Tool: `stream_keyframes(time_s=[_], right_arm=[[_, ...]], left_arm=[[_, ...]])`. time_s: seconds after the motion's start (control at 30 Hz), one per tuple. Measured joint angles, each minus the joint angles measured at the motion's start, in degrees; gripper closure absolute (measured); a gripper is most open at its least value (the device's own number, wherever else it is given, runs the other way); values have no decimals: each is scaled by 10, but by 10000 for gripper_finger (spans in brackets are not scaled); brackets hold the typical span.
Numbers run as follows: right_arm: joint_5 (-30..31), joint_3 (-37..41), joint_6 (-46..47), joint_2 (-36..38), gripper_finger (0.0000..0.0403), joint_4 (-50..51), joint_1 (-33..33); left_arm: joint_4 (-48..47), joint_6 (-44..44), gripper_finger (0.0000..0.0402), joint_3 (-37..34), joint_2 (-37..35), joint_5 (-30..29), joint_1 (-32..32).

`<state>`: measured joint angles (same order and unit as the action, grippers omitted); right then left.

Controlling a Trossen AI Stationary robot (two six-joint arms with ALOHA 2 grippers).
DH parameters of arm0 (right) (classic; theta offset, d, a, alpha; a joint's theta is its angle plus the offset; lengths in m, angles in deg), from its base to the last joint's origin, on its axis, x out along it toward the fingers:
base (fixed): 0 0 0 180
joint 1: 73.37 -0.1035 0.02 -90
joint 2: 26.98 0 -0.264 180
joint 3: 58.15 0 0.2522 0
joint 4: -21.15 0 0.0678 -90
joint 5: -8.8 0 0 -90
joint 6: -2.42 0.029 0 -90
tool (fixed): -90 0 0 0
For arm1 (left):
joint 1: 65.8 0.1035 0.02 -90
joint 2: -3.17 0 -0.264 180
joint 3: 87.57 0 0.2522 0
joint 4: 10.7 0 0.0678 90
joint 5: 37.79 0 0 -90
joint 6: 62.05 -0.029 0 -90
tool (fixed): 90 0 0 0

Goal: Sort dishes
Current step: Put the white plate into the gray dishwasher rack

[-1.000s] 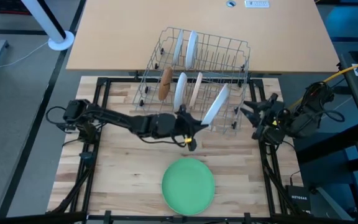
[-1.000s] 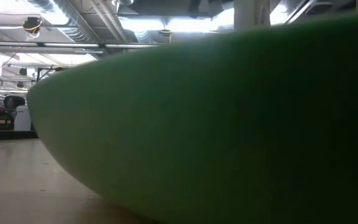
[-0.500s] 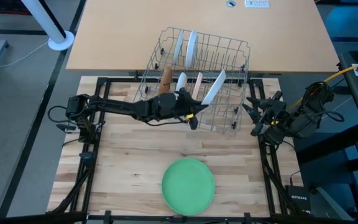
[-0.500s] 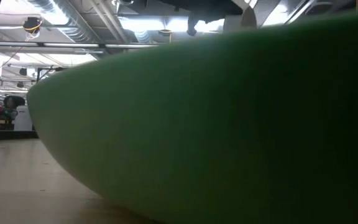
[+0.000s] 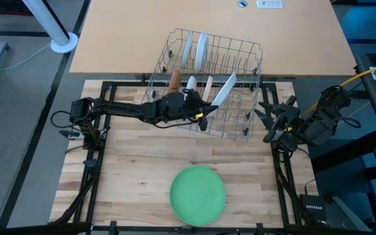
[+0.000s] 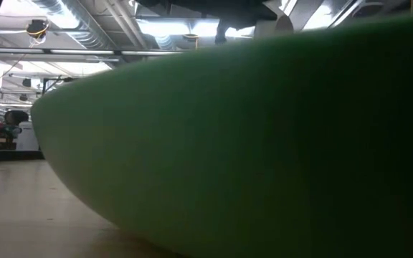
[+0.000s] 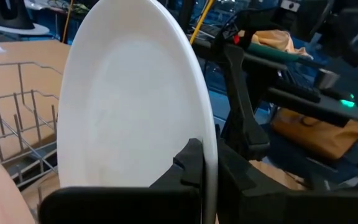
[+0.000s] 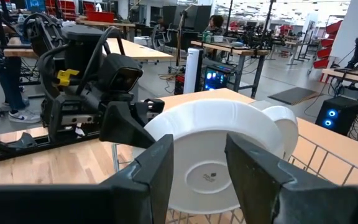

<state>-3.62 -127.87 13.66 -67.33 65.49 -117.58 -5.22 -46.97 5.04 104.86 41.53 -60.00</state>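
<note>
A round white plate (image 5: 223, 92) is held on edge over the grey wire rack (image 5: 240, 55) by the left gripper (image 5: 200, 116), clamped on its rim; slotting between tines is judged next; the right gripper (image 5: 264, 122) waits with fingers apart.

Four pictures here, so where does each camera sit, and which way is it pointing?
High view: above the table, looking straight down; both arms show, the left tool shut on a white plate at the wire rack, the right tool open, waiting at the table's right edge.
Low view: at table height, looking level; the green plate fills it, no arm shows.
Left wrist view: on the left arm, its fingers pinching the white plate's rim.
Right wrist view: on the right arm, past its fingers toward the rack.
Both wrist views share the white plate.
</note>
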Motion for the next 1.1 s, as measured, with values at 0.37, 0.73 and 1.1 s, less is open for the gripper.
stream_keyframes(time_s=[0.37, 0.73, 1.1], right_arm=[[0, 0, 0, 0, 251, 0, 0], [0, 0, 0, 0, 251, 6, 0], [-2, 0, 6, 0, 251, 14, 0]], left_arm=[[43, 15, 398, 0, 1, 2, -1], [35, 44, 398, 0, 19, -1, -1], [26, 72, 398, 1, 21, -36, 7]])
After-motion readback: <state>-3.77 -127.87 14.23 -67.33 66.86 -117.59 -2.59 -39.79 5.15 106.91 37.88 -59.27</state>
